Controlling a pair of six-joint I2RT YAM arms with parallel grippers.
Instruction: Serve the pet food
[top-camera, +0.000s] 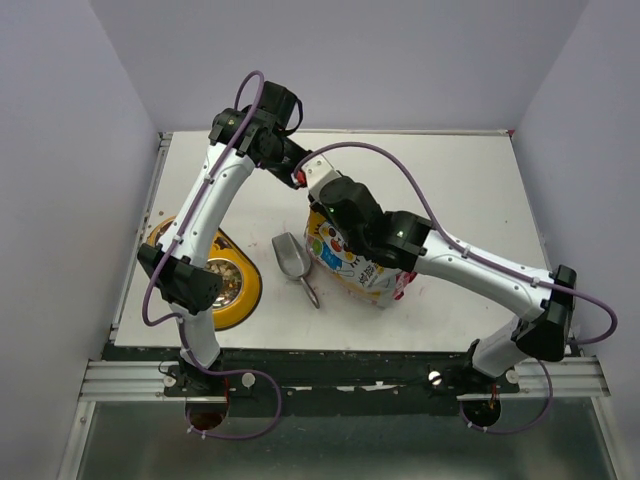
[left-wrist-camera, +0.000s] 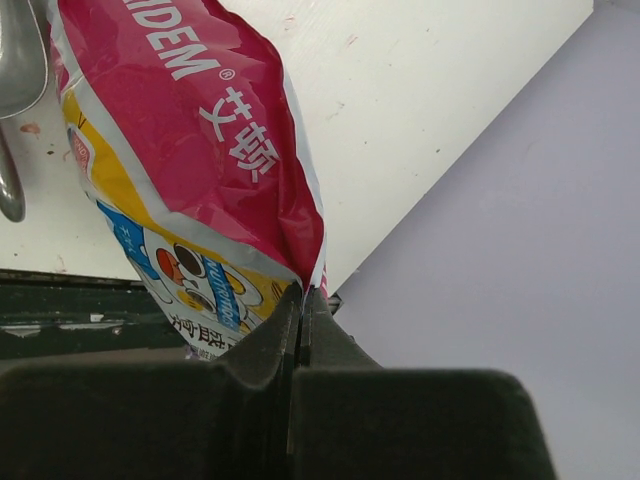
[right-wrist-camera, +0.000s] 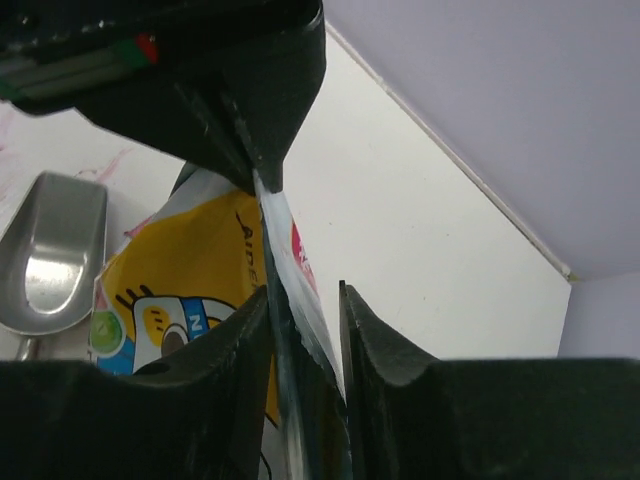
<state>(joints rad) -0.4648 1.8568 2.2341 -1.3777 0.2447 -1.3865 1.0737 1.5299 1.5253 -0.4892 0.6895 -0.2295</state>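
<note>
The pet food bag, yellow-white with cartoon print and a red edge, stands mid-table; no kibble shows. My left gripper is shut on the bag's top end. In the left wrist view its jaws pinch the tip of the red bag. My right gripper is closing on that same end. In the right wrist view the bag's sealed top edge runs between the fingers, lying against the left one with a gap to the right one. The left gripper pinches the edge just beyond.
A silver metal scoop lies just left of the bag; it also shows in the left wrist view and the right wrist view. The yellow double-bowl feeder sits at the near left, partly under the left arm.
</note>
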